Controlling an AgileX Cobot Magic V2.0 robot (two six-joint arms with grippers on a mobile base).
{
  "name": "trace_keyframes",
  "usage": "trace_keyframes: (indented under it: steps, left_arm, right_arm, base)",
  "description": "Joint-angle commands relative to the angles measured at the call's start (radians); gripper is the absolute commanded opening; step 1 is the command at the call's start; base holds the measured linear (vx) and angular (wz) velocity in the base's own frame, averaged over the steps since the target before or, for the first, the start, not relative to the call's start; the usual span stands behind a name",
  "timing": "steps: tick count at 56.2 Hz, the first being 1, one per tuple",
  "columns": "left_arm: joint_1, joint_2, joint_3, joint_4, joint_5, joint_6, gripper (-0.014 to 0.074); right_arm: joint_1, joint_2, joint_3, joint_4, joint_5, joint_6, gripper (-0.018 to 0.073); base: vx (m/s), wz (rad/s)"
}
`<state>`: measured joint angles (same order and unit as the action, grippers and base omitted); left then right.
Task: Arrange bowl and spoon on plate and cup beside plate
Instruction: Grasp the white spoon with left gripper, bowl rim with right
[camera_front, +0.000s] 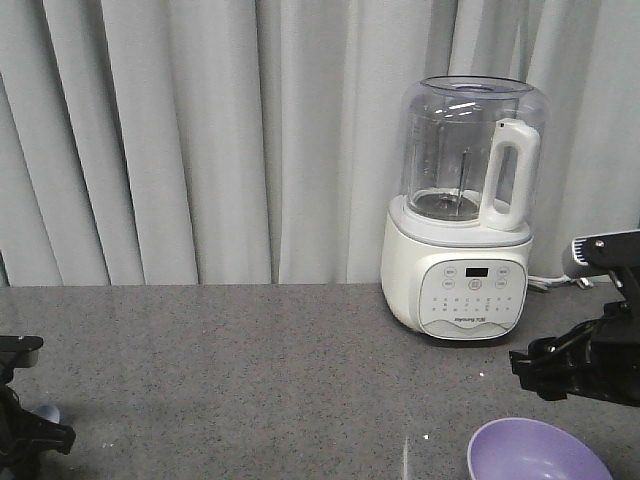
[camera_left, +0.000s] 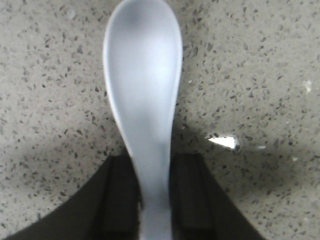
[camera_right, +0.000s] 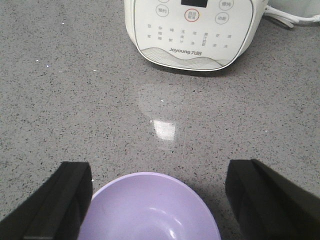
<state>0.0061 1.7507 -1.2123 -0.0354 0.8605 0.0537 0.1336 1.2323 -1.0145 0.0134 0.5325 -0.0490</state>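
Front: small lavender plastic bowl at btm-right of grey speckled counter, white clear-jug blender behind. L wrist: left gripper pinches pale blue-white plastic spoon by handle, scoop fwd. R wrist: right gripper wide, bowl below and beyond fingers.

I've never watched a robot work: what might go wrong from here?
The left gripper pinches the spoon only by its narrow handle, so it might twist or slip. The right gripper stands open above the smooth bowl; coming down could shove it aside. The blender stands close to that arm and could get bumped.
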Motion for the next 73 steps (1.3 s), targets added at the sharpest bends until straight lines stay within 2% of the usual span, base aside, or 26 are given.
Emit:
trace_keyframes:
  steps: [1,13,25,31,36,42,49,59,73]
  left_arm:
    - [-0.001,-0.031,-0.029,-0.009,-0.005,-0.003,0.0138]
    - [-0.001,-0.03,-0.03,-0.009,-0.009,-0.002,-0.001]
    - [-0.002,-0.104,-0.031,-0.025,-0.055,0.019,-0.0008]
    - [-0.002,-0.181,-0.031,-0.098,-0.087,0.058,-0.0006]
    - [-0.002,-0.261,-0.031,-0.186,-0.104,0.127,-0.0006]
    - [-0.002,-0.347,-0.031,-0.303,-0.111,0.202,-0.0003]
    - [-0.002,-0.412,-0.031,-0.376,-0.111,0.261,-0.0003]
    - [-0.002,-0.449,-0.031,-0.383,-0.11,0.261,0.0]
    - [-0.002,-0.45,-0.031,-0.385,-0.11,0.256,0.0]
  right_arm:
    - [-0.001,-0.022,-0.037,-0.013,-0.076,-0.008,0.0592]
    - [-0.001,-0.023,-0.037,-0.013,-0.076,-0.008,0.0592]
    - [-0.002,-0.023,-0.037,-0.013,-0.001,-0.001,0.0592]
    - [-0.026,-0.023,-0.037,-0.008,0.078,0.049,0.0592]
    - [-0.072,-0.023,-0.037,-0.008,0.139,0.086,0.0592]
    - [-0.154,-0.02,-0.036,0.0,0.202,0.088,0.0592]
    - [-0.236,0.006,-0.036,0.05,0.262,0.07,0.0592]
    - [-0.258,0.083,-0.036,0.139,0.261,-0.011,0.0592]
    - [-0.234,0.219,-0.036,0.141,0.227,-0.022,0.0592]
  base:
    - [0.0,0.0]
    - [0.0,0.0]
    - [0.0,0.0]
    - [0.0,0.0]
    - [0.0,0.0]
    - [0.0,0.0]
    - [0.0,0.0]
    - [0.0,0.0]
    - [0.0,0.0]
